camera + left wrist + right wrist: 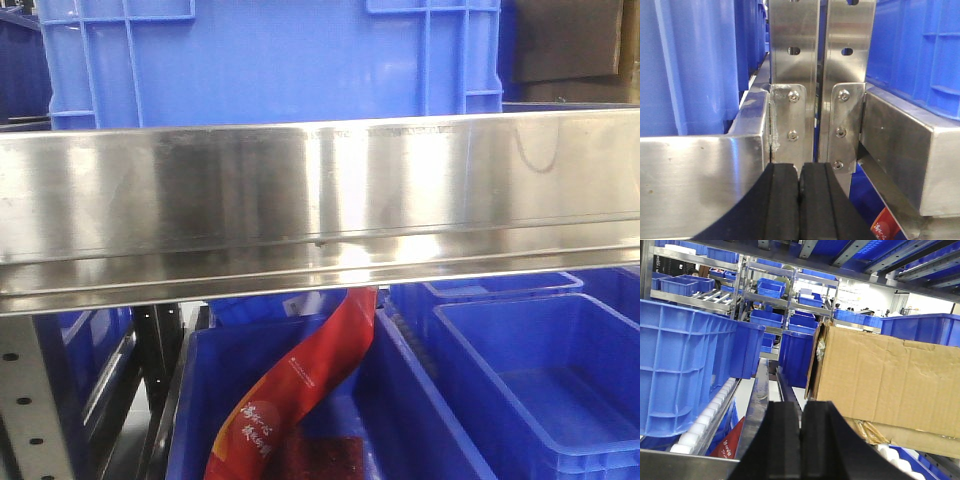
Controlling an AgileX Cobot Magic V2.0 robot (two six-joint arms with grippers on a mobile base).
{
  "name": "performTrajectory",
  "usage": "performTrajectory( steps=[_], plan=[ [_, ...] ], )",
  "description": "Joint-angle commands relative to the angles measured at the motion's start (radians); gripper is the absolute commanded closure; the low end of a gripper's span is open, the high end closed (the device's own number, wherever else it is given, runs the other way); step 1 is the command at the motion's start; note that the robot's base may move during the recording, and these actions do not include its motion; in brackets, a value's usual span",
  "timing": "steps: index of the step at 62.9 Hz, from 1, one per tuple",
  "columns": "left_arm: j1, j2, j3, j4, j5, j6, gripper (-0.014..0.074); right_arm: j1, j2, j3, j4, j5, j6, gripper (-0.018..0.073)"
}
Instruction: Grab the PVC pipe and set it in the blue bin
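The left gripper (pixel 799 200) is showing its two black pads pressed flat together with nothing between them. Just ahead of its jaws, two upright steel posts (pixel 794 60) are standing side by side, bolted to a horizontal steel rail (pixel 700 185), with blue bins (pixel 695 65) sitting to either side.

The right gripper (pixel 801 440) is likewise pressing its pads together on nothing. Ahead and to the right of its jaws a cardboard box (pixel 890 385) is resting on the rack; to the left a large blue crate (pixel 685 370) is sitting on white rollers (pixel 710 415).

In the front view, a red packet (pixel 300 385) is hanging into a lower blue bin (pixel 420 420) beneath a steel shelf beam (pixel 320 200).

No PVC pipe is showing in any view.
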Motion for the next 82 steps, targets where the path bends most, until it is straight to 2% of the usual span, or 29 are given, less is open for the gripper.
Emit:
performTrajectory(
  steps=[1, 20, 24, 31, 36, 47, 54, 59, 65, 74, 82],
  plan=[
    [0.006, -0.006, -0.002, 0.002, -0.020, -0.008, 0.0707, -0.005, -0.004, 0.001, 0.005, -0.019, 0.001, 0.0725],
    [0.006, -0.006, -0.002, 0.002, -0.020, -0.008, 0.0707, -0.005, -0.004, 0.001, -0.002, -0.021, 0.015, 0.0725],
    [0.006, -0.006, -0.002, 0.002, -0.020, -0.008, 0.0707, -0.005, -0.004, 0.001, -0.080, -0.031, 0.051, 0.0725],
    [0.006, -0.006, -0.002, 0.002, -0.020, -0.008, 0.0707, -0.005, -0.004, 0.001, -0.234, -0.035, 0.211, 0.0725],
    [0.006, -0.006, -0.002, 0.002, -0.020, -0.008, 0.0707, -0.005, -0.004, 0.001, -0.282, -0.028, 0.289, 0.0725],
    [0.006, -0.006, -0.002, 0.002, -0.020, -0.008, 0.0707, -0.005, -0.004, 0.023, -0.379, -0.021, 0.373, 0.0725],
    [0.006, -0.006, -0.002, 0.002, -0.020, -0.008, 0.0707, -0.005, -0.004, 0.065, -0.425, -0.099, 0.439, 0.0725],
    [0.006, -0.006, -0.002, 0.002, -0.020, -0.008, 0.0707, -0.006, -0.004, 0.098, -0.434, -0.154, 0.439, 0.0725],
    [0.006, -0.006, -0.002, 0.002, -0.020, -0.008, 0.0707, -0.006, -0.004, 0.120, -0.434, -0.151, 0.444, 0.0725],
    [0.006, -0.006, -0.002, 0.002, -0.020, -0.008, 0.0707, -0.006, -0.004, 0.168, -0.436, -0.185, 0.514, 0.0725],
    [0.006, -0.006, -0.002, 0.002, -0.020, -0.008, 0.0707, -0.007, -0.009, 0.217, -0.436, -0.207, 0.516, 0.0725]
  ],
)
